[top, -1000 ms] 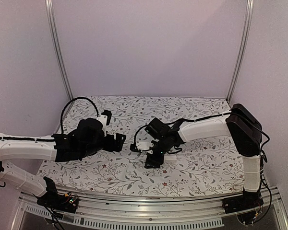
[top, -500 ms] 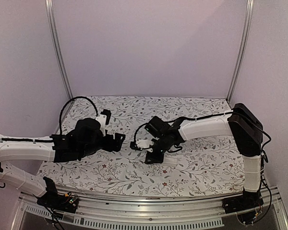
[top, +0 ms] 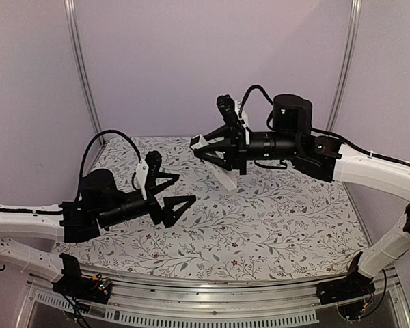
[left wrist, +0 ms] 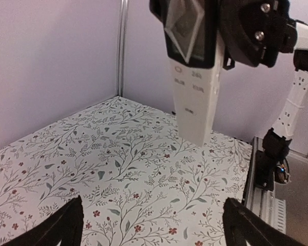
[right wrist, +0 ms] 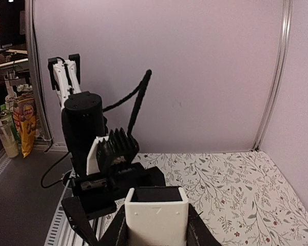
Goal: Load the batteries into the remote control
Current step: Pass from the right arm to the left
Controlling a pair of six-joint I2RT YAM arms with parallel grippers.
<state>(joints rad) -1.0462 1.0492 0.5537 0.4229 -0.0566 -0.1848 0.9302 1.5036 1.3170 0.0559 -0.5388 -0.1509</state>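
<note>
Clamped at its black-screened end by the right end effector (top: 215,152), the slim white plastic remote (top: 225,179) hangs tilted in the air over the floral-print surface (top: 287,225), clear of the cloth. At its 8 o'clock the left end effector (top: 186,187) hovers spread wide, holding nothing. Plain lilac walls (top: 212,61) and metal posts (top: 82,68) enclose them.

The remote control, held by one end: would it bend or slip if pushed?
The remote control hangs straight from the right gripper, so probably stiff. Only one end is clamped and the plastic looks smooth, so a push might pivot it.
</note>
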